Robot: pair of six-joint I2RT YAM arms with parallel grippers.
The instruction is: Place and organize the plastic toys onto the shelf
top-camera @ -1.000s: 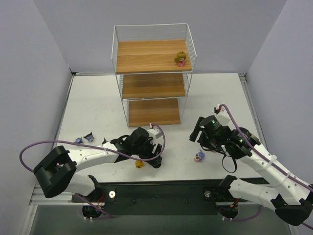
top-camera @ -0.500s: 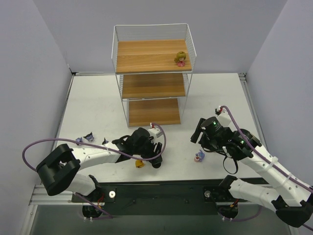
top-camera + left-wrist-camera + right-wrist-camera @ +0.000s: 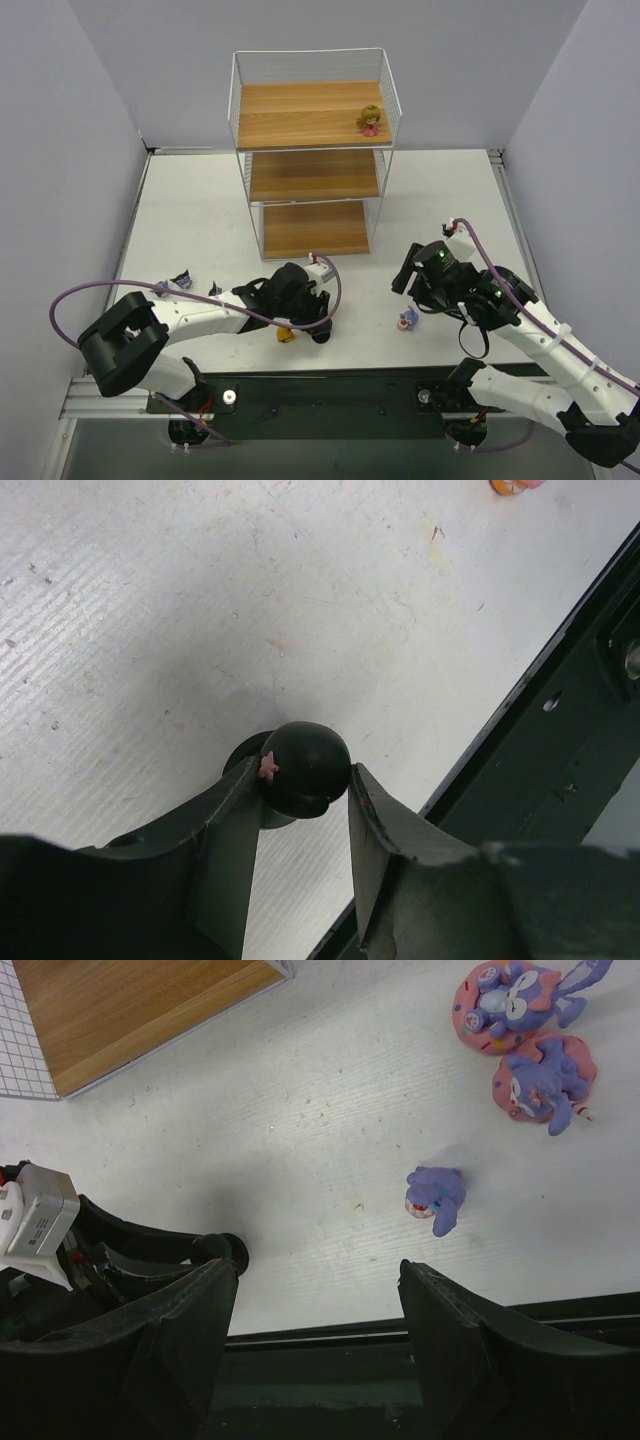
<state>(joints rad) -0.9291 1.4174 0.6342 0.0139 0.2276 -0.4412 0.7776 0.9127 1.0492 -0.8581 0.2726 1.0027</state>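
At the bottom middle of the left wrist view, the black-headed doll [image 3: 310, 755] is bracketed by the left gripper [image 3: 305, 775]. One finger is pressed against it, but a proper clamp can't be told tbh. The right gripper [image 3: 318, 1280] is held wide open with nothing in it, and a small purple toy [image 3: 435, 1198] is seen right of centre there. The shelf [image 3: 300, 110] is found top centre, with one olive-pink doll [image 3: 369, 121] parked on its top board.
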